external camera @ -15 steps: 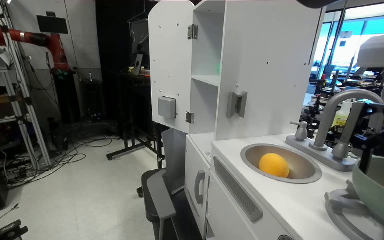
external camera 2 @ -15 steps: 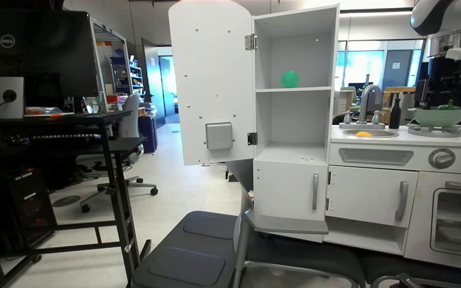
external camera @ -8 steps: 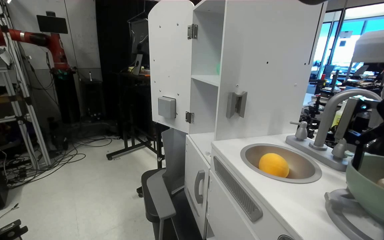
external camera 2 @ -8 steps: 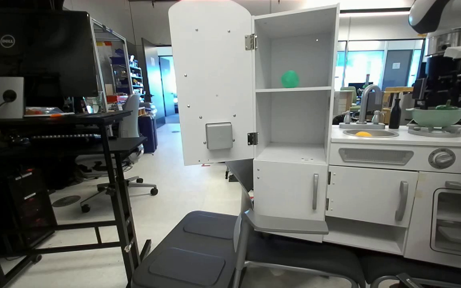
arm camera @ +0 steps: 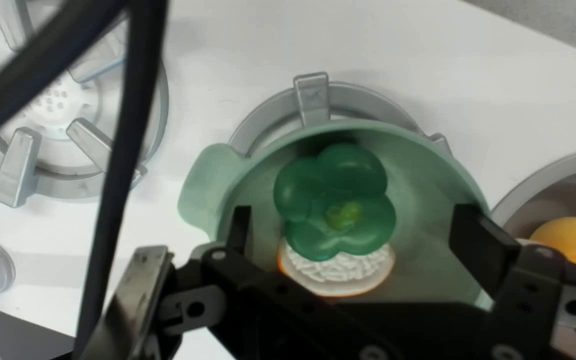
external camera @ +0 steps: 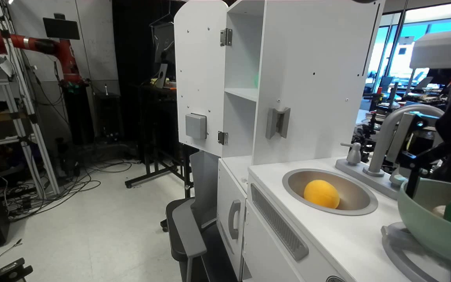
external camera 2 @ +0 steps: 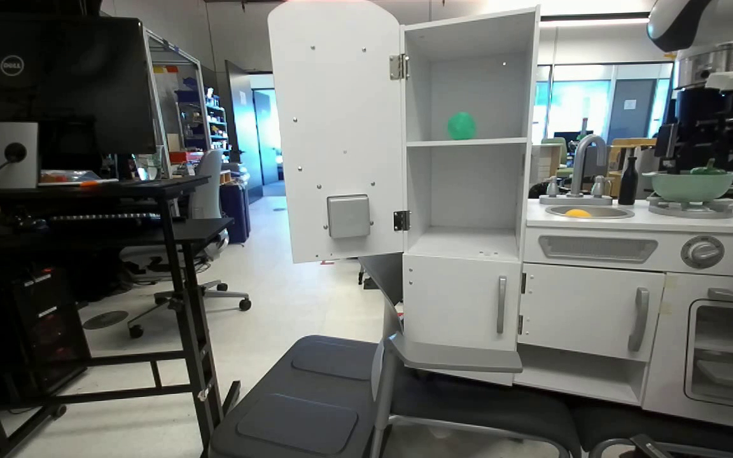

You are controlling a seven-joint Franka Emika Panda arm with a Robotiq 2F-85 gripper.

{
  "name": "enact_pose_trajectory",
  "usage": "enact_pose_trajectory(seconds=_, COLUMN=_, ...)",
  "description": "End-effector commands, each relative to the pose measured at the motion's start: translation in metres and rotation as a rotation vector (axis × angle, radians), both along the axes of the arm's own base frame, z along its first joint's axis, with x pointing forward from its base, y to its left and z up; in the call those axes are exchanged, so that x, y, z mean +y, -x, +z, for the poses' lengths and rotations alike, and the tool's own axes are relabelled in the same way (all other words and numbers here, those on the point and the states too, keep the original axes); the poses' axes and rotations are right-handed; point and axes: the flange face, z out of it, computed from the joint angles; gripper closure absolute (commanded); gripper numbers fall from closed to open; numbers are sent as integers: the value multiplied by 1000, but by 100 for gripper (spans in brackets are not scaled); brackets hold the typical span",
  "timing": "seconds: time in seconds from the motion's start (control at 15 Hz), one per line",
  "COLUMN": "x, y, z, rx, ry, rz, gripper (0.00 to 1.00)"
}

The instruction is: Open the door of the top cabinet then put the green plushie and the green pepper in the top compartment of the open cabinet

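Green pepper point(arm camera: 335, 200), 1 pc.: in pot point(arm camera: 428, 260), not yet picked up

Hand point(arm camera: 357, 232): fingers spread, gripping nothing; over pot, w/ pepper in the gap but closer to the finger point(arm camera: 239, 227) at wrist-view left; tip depth vs. rim hard to tell; rice-topped piece point(arm camera: 338, 277), 1 pc., same pot, partly hidden by pepper; top cabinet point(external camera: 311, 102): door point(external camera 2: 341, 127) swung wide; round green item, prob. the green plushie point(external camera 2: 462, 126), sits in the top compartment point(external camera 2: 481, 89); door + plushie thus look done, pepper outstanding.

Handling (judged): even up the gaps, likely by a trim twd. view-left; descend straight, keeping the opposite finger point(arm camera: 483, 250) off the pot wall; close on the widest lobes, not the stem; skin looks smooth, prob. firm, so squeeze snugly vs. slip; lift vert. until well clear of rim, b/c a sideways drag cd. tip the pot or catch the rice-topped piece; carry level to the cabinet's open side; release beside plushie, w/o rolling it.
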Motion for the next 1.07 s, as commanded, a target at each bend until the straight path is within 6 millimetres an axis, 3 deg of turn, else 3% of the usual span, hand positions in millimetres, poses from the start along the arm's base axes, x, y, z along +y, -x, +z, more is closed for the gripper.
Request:
enact_pose_trajectory(seconds=0.0, x=-4, y=-4, z=-3, rx=2, ry=-45, rz=9, gripper=0)
enact_pose_trajectory(seconds=0.07, x=0, y=-7, z=-1, rx=7, ry=-46, rz=8, gripper=14)
enact_pose_trajectory(seconds=0.13, x=13, y=-19, z=-16, rx=9, ry=-51, rz=7, gripper=26)
enact_pose_trajectory(seconds=0.4, x=28, y=-38, z=-37, rx=-1, ry=-67, rz=28, gripper=58)
enact_pose_trajectory(seconds=0.53, x=43, y=-49, z=-36, rx=-2, ry=-66, rz=37, gripper=73)
enact_pose_trajectory(seconds=0.67, x=41, y=-54, z=-47, rx=-14, ry=-67, rz=43, gripper=86)
enact_pose_trajectory(seconds=0.73, x=48, y=-59, z=-38, rx=-12, ry=-63, rz=47, gripper=95)
enact_pose_trajectory(seconds=0.8, x=49, y=-60, z=-40, rx=-10, ry=-67, rz=47, gripper=98)
enact_pose_trajectory(seconds=0.87, x=44, y=-60, z=-46, rx=-12, ry=-72, rz=48, gripper=94)
enact_pose_trajectory(seconds=1.0, x=44, y=-61, z=-39, rx=-8, ry=-67, rz=47, gripper=94)
